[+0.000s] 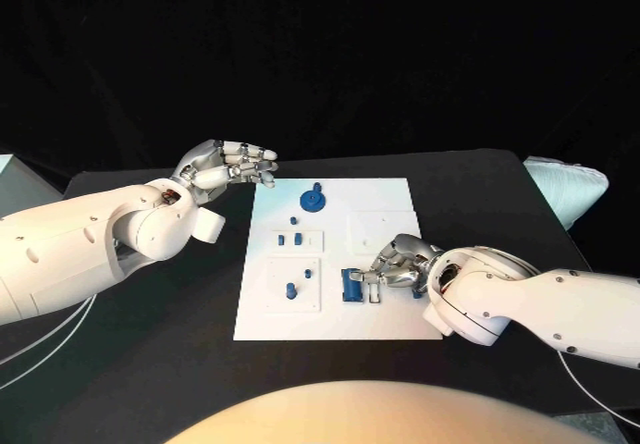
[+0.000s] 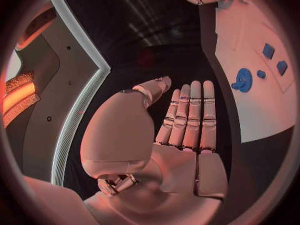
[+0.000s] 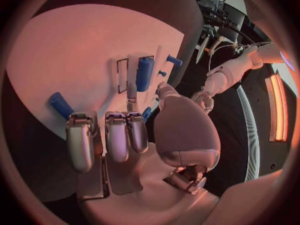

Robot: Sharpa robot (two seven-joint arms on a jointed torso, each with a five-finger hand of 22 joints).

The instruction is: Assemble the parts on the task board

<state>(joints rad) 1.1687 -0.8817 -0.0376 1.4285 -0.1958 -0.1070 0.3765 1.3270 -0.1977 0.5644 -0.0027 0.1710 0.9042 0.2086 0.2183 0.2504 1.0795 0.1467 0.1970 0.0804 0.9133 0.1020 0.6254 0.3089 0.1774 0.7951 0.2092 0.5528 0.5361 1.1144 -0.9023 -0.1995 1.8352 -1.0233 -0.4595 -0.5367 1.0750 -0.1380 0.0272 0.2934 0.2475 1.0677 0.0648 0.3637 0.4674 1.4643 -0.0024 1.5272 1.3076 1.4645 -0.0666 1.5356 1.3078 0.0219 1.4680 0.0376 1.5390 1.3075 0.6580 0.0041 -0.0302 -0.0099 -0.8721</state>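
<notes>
The white task board [image 1: 380,199] lies mid-table. My right hand [image 1: 398,261] hovers over its near right part. In the right wrist view a finger and the thumb show on either side of the end of a blue part [image 3: 144,74] beyond them, not holding it, with the other fingers [image 3: 115,135] curled in. The same blue part [image 1: 352,285] lies just left of the hand. My left hand [image 1: 229,165] hovers off the board's far left corner, its palm [image 2: 181,150] bare and fingers close together. A round blue part [image 1: 313,199] and several small blue parts [image 1: 296,240] lie on the board.
A pale cushion-like object [image 1: 573,185] lies at the table's right edge, and a pale box [image 1: 11,176] at the left edge. Another blue part [image 1: 419,280] lies close under my right hand. The black table [image 1: 147,370] spreads around the board.
</notes>
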